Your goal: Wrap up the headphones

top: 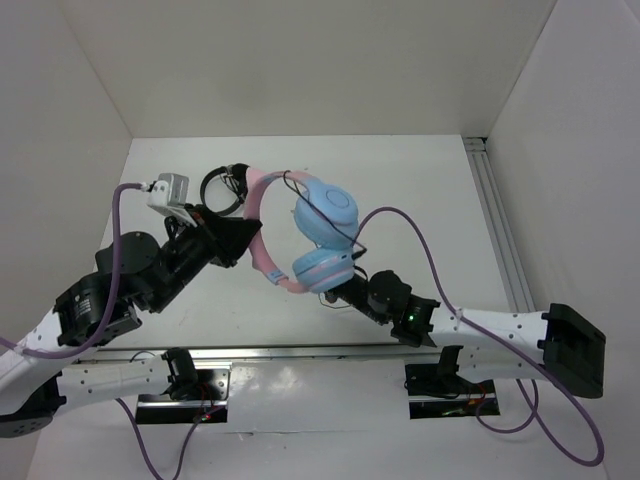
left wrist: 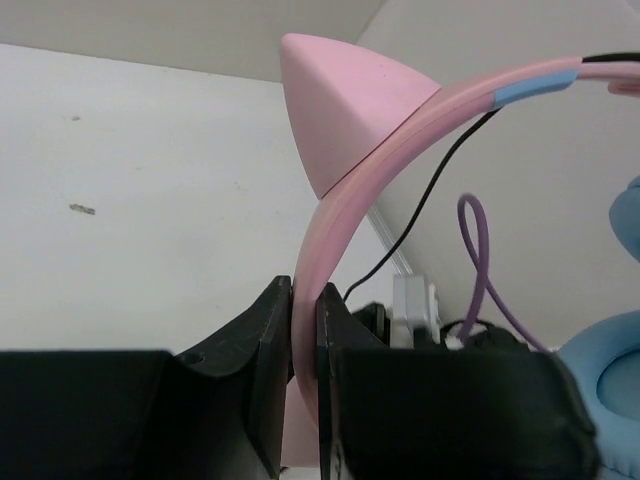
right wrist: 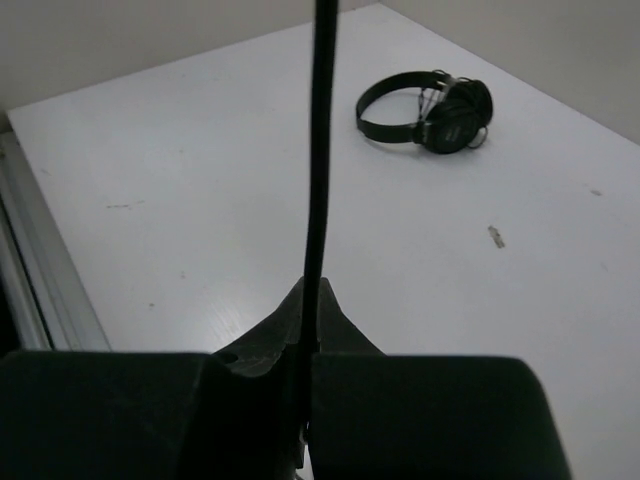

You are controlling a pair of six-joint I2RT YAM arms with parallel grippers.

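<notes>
Now, from above, the headphones (top: 328, 210) were held up between both arms, long axis roughly 12 to 6, with the left gripper (top: 240, 240) at their 9 and the right gripper (top: 345, 290) at 5, nearer the lower cup. Left wrist: jaws were clamped on the pink headband (left wrist: 330, 220). Only the right wrist showed the cable (right wrist: 320, 150) pinched tight, rising toward 12, with the black headphones (right wrist: 430, 115) lying at 1.

i see both my arms built alike, the left arm (top: 100, 300) and the right arm (top: 500, 332): white shells between bulky black joints. a thin purple cable (top: 118, 215) trails off each. a small white camera box (top: 168, 190) sits at the left wrist, and a green light (top: 409, 320) glows on the right arm. the left gripper (left wrist: 303, 300) has matte black, wedge-shaped fingers (left wrist: 268, 340).
</notes>
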